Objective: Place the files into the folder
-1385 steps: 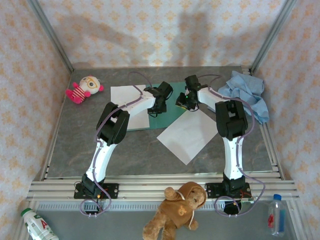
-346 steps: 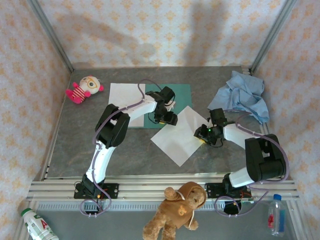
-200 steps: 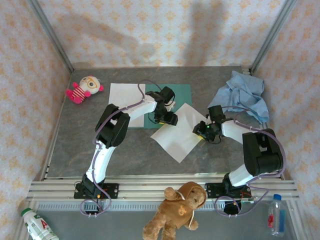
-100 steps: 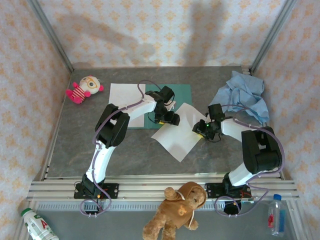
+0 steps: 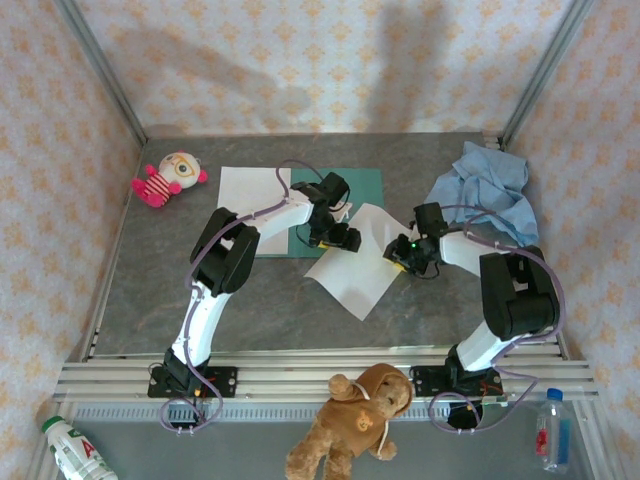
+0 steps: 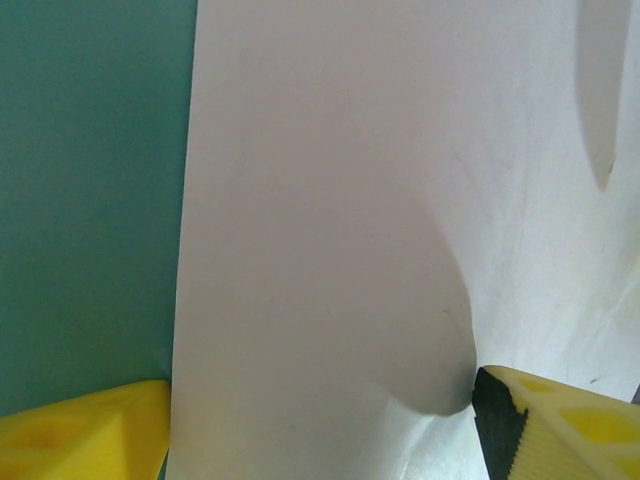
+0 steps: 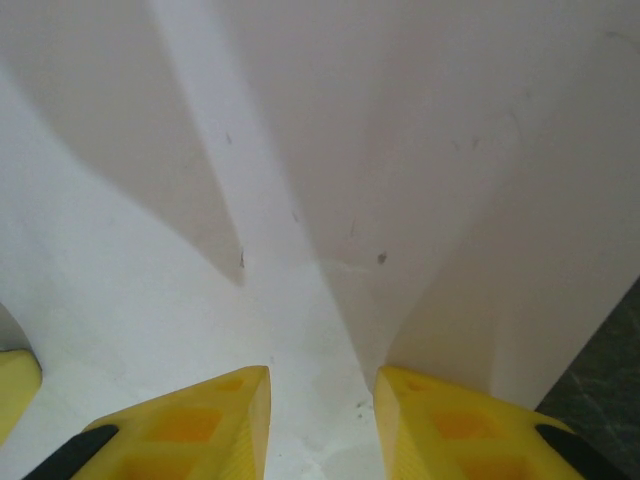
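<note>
Left fingers (image 6: 80,430) stand wide apart and hold nothing, straddling the edge of the tilted white sheet (image 5: 358,272) where it overlaps the teal folder (image 5: 365,186). Right fingers (image 7: 205,425) are part open, pressing on that sheet's right side. A second sheet (image 5: 248,190) lies flat on the left half of the open folder. At the near left, the bottle (image 5: 75,452) has a label too small to read.

loose sheet (image 5: 350,275): tilted, corner over folder (image 5: 365,185) | left pincer (image 5: 336,238): at that corner | right pincer (image 5: 400,255): on opposite edge
</note>
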{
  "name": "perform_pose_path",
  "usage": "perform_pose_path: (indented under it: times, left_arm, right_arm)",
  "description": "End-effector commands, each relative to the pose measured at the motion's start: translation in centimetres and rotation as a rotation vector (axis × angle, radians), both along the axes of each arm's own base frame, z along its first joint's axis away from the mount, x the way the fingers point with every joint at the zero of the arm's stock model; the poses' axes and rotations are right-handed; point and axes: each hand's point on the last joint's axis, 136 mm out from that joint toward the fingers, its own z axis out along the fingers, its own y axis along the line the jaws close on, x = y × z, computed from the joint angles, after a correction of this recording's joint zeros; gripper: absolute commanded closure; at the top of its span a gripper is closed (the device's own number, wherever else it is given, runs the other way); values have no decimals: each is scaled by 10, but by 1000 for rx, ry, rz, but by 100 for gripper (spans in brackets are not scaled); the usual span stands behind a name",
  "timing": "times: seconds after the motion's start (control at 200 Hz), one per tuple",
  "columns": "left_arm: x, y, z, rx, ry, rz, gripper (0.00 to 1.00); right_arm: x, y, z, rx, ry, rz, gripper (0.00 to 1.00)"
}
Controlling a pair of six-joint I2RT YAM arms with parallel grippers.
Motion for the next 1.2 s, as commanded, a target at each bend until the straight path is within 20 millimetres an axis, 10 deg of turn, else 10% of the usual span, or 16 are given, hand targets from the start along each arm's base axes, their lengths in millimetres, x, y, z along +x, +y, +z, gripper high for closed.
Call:
perform_pose_path:
  times: [0.0, 0.365, 0.741, 1.196]
  left_arm:
    - [-2, 8, -14, 62, 4, -21, 19]
    - [3, 10, -16, 79, -2, 6, 35]
    - [6, 12, -19, 66, 8, 45, 46]
    - [5, 8, -10, 37, -4, 51, 33]
  right_arm:
    - [4, -5, -4, -29, 17, -24, 66]
    - [9, -2, 11, -15, -3, -12, 66]
    - [6, -7, 79, -17, -158, 11, 59]
    - [-24, -49, 20, -82, -27, -89, 61]
